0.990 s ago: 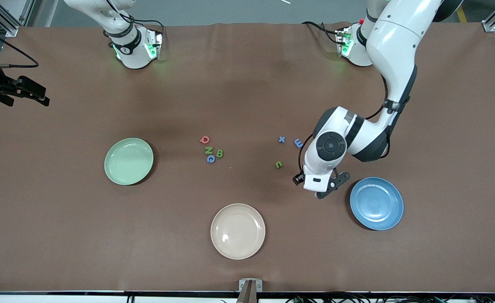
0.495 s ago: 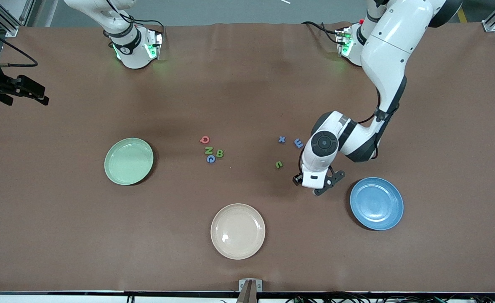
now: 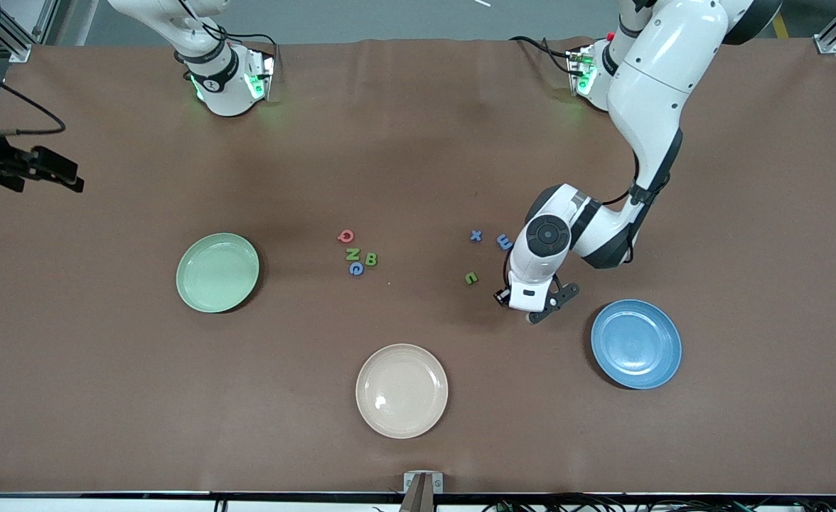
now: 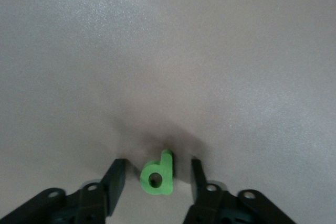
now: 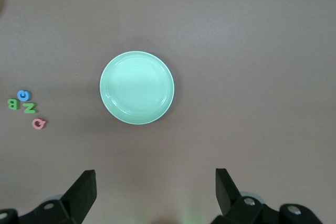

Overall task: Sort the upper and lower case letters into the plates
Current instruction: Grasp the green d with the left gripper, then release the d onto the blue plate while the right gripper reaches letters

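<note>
1. We found the left claw (image 4: 156, 176) down at the brown worktop (image 3: 418, 427), near the blue round shallow plate (image 3: 635, 344) at the left arm's end.
2. Its wrist view showed a small flat green lowercase letter with a round hole (image 4: 157, 173) lying flat between the two black fingers (image 4: 116, 178), a sliver of gap on each side. So the jaws were parted around it, not pinching it as far as we could see.
3. The right claw (image 5: 155, 190) hung wide open and empty, high over the right arm's end of the worktop, on the move. Its wrist camera looked straight down on the pale green round shallow plate (image 5: 137, 87).
4. Four capitals sat bunched mid-worktop: a flat red Q (image 3: 345, 236), a flat green N (image 3: 352, 253), a flat green B (image 3: 371, 259) and a flat blue G (image 3: 356, 269), the Q farthest from the front camera and the G nearest.
5. Toward the left arm's end lay a flat blue x (image 3: 475, 235), a flat blue m (image 3: 504, 242) right by the left arm's wrist, and another small green lowercase letter (image 3: 470, 278) nearer the front camera.
6. A cream-beige round plate (image 3: 402, 390) sat nearest the front camera. All three plates were empty.
</note>
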Controlling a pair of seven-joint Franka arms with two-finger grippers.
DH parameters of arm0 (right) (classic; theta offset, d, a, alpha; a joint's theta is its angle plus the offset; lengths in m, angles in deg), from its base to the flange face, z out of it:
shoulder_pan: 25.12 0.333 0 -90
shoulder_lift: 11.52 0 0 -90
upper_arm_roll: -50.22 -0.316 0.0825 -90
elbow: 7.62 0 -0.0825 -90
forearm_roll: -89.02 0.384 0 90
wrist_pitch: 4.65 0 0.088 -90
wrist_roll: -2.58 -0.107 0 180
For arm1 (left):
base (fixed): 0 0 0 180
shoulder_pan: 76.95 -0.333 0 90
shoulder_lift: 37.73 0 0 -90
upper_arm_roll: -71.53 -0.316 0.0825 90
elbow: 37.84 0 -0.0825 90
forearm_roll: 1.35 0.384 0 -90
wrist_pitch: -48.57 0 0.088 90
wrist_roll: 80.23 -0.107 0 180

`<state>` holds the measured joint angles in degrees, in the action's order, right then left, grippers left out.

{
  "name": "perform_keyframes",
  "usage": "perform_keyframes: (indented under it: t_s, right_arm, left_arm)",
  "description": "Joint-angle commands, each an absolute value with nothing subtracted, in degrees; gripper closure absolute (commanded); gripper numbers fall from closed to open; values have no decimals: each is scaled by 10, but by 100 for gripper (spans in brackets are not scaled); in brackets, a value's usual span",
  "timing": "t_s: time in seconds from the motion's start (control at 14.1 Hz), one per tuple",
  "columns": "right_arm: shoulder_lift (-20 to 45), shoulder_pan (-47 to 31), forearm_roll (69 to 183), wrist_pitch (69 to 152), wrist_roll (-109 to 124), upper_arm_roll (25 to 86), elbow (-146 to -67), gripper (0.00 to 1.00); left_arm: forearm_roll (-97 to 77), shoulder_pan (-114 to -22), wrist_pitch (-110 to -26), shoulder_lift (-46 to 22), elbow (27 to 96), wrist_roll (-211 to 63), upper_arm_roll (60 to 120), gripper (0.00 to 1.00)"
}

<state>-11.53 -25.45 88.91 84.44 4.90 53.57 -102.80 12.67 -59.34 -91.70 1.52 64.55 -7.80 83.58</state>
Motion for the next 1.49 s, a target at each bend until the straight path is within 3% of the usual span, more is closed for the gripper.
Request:
perform_keyframes:
  t_s: [0.0,0.07,0.14,0.35,0.5,0.71,0.85,1.41]
  right_arm:
    - [-14,-261,874,838,55,534,-976,0]
    - [0,-263,871,842,56,534,-968,0]
    - [-1,-261,874,846,47,534,-972,0]
    - [2,-243,921,879,-55,531,-999,0]
    - [2,-210,939,928,-116,531,-1037,0]
    - [3,-140,940,1041,-242,531,-1110,0]
    - [16,-97,940,1121,-307,531,-1151,0]
    - [147,17,942,1286,-446,531,-1150,0]
  left_arm:
    - [140,-596,-928,-1,667,-62,837,77]
    - [139,-596,-927,-2,665,-61,838,99]
    - [133,-603,-924,-7,661,-67,837,100]
    - [133,-637,-900,-30,664,-70,838,100]
    - [139,-636,-844,-75,674,-78,838,100]
    - [143,-653,-842,-110,661,-156,833,100]
    - [145,-699,-844,-105,632,-258,837,100]
    - [148,-801,-901,-21,610,-489,833,96]
